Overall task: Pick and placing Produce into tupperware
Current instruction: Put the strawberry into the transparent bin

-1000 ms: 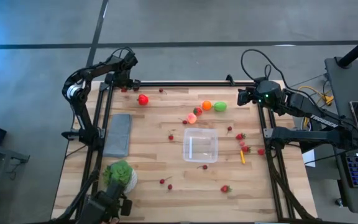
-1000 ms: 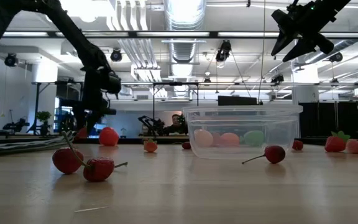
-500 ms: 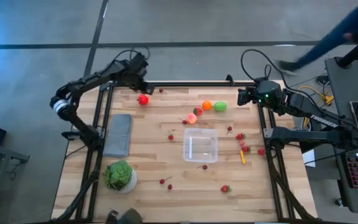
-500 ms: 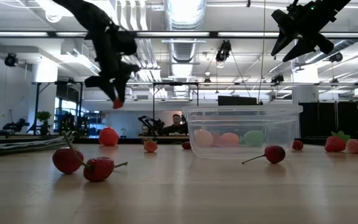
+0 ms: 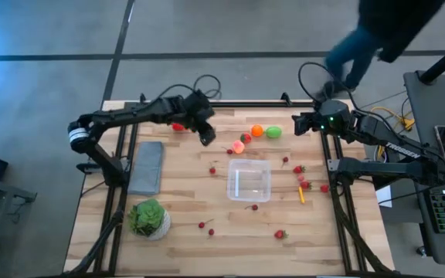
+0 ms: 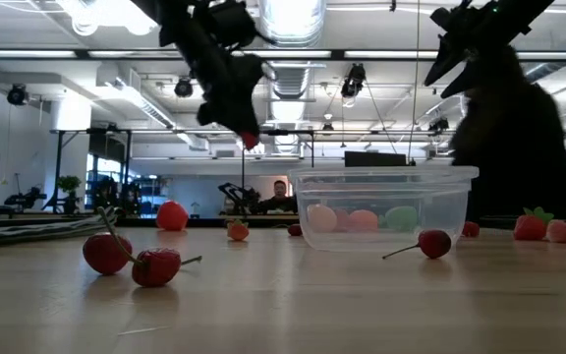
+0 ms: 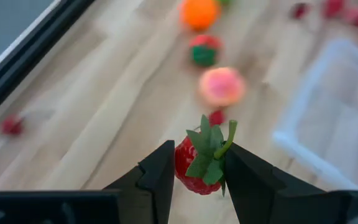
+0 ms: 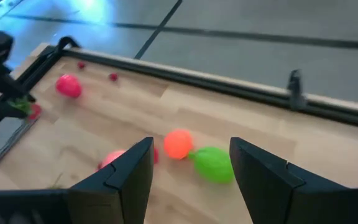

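My left gripper (image 5: 206, 137) hangs above the table's far middle, left of the clear tupperware (image 5: 249, 179), shut on a red strawberry (image 7: 191, 168) with a green leafy cap. The low view shows that strawberry (image 6: 251, 141) high over the wood. On the table lie a red tomato (image 5: 178, 126), an orange piece (image 5: 257, 130), a green piece (image 5: 273, 132) and a peach-pink one (image 5: 239, 146). More strawberries (image 5: 303, 179) and cherries (image 5: 205, 225) lie scattered about. The tupperware (image 6: 386, 206) rests on its base. My right gripper (image 8: 191, 180) stays open, raised over the far right corner. My left gripper pinches the strawberry by its two sides (image 7: 180, 163) between its two fingers. The fingers slant down from the table's far left. The strawberry is lifted clear of the table, its green cap (image 7: 207, 152) turned back toward the wrist.
A grey slab (image 5: 147, 166) lies near the left edge, with a leafy green head in a white bowl (image 5: 149, 218) toward the near left. A small yellow-orange piece (image 5: 301, 194) lies right of the tupperware. A person (image 5: 377, 31) moves beyond the far right corner.
My left gripper has swung from the far left corner toward the table's right and risen, rolling as it went, carrying the strawberry toward the tupperware. A person has walked into view beyond the far right corner.
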`<action>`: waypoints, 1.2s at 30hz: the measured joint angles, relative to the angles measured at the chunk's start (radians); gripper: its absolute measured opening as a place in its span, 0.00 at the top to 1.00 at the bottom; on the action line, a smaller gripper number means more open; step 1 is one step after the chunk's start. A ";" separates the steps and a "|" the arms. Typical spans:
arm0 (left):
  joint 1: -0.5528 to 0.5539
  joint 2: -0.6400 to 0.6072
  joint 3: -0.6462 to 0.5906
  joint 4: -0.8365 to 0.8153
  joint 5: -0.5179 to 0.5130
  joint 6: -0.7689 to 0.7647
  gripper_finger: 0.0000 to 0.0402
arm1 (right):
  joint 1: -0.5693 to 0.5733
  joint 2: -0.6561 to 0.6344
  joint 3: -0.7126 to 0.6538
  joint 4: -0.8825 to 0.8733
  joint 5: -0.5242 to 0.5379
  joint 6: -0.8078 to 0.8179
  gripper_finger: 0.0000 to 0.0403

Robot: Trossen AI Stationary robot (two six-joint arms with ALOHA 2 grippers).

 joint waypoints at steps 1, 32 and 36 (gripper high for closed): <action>-0.020 0.005 0.000 0.033 0.000 0.017 0.71 | 0.000 0.000 0.000 0.000 -0.019 0.000 0.50; -0.348 0.293 0.031 0.417 0.086 -0.081 0.69 | 0.000 -0.015 0.000 -0.171 -0.220 -0.074 0.50; -0.349 0.311 0.035 0.356 0.084 -0.135 0.59 | 0.000 -0.014 0.000 -0.170 -0.220 -0.078 0.50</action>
